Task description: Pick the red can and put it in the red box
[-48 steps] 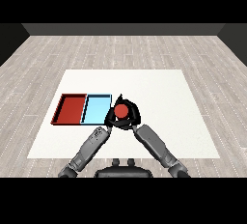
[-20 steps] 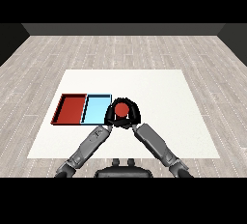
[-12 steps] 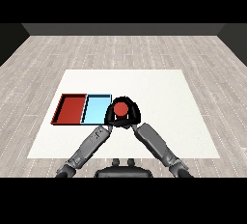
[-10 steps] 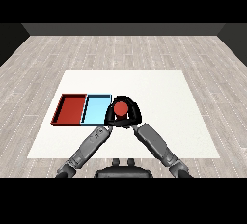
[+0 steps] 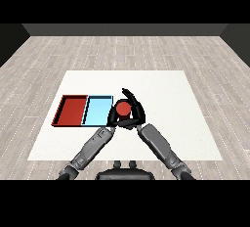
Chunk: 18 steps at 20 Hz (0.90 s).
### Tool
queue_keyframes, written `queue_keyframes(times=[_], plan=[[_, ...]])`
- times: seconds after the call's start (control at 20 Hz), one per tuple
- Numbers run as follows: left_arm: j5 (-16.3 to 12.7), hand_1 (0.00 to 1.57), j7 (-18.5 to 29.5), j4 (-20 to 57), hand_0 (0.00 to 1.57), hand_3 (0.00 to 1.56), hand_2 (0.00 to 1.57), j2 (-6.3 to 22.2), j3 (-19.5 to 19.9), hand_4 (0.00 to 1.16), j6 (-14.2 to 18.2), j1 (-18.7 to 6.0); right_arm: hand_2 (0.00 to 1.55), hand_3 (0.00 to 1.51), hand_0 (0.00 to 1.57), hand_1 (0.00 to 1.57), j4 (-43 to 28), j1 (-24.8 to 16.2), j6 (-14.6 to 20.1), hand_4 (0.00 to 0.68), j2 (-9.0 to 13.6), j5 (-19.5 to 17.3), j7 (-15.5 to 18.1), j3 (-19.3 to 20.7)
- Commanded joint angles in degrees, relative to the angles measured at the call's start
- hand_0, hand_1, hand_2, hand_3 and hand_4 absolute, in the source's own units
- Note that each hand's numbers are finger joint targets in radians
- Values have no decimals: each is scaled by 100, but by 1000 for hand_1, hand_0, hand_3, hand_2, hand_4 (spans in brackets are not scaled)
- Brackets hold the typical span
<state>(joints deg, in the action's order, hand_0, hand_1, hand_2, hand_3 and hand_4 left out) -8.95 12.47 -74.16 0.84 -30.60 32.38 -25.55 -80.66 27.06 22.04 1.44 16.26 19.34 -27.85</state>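
Item: one white rectangular table, standing on a floor of pale grey wooden planks, with a dark wall behind.

Item: one shallow red rectangular tray, lying on the left part of the table. Its floor is bare red, and nothing lies in it.

Item: one shallow light blue rectangular tray, lying directly to the right of the red tray, the two touching along one long edge. Nothing lies in it either.

Item: one small red cylindrical can, seen from above so that its round top faces the viewer. It sits just beside the right edge of the light blue tray, outside both trays. Whether it rests on the table or is raised off it cannot be told from this angle.

Item: right hand, black, on a grey forearm that rises from the lower right. Its fingers are opening away from the right side of the red can, with one fingertip standing up beyond the can. It is letting go of the can, which passes to the left hand.

Item: left hand, black, on a grey forearm that rises from the lower left. It lies just beside the can on the left, near the right corner of the light blue tray. It is taking the can, though how far its fingers are bent cannot be told.
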Motion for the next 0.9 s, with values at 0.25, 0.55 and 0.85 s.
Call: queue_keyframes(times=[0.25, 0.55, 0.85], plan=[[-198, 1571, 266, 221, 1571, 1490, 1571, -25, 217, 1139, -345, 463, 0, 0, 0, 0, -1180, -70, 41, 0, 435, -277, -480, 720], [113, 1571, -264, -255, 1571, 1453, 1554, 233, 411, 1117, -249, 442, 0, 0, 0, 0, -2315, -394, 211, 0, 749, -551, -925, 1042], [57, 1571, -43, -647, 1571, 1474, 1571, 798, 790, 1139, -639, 868, 0, 0, 0, 0, -2632, -1548, -628, 0, 1298, 362, -517, 2062]])
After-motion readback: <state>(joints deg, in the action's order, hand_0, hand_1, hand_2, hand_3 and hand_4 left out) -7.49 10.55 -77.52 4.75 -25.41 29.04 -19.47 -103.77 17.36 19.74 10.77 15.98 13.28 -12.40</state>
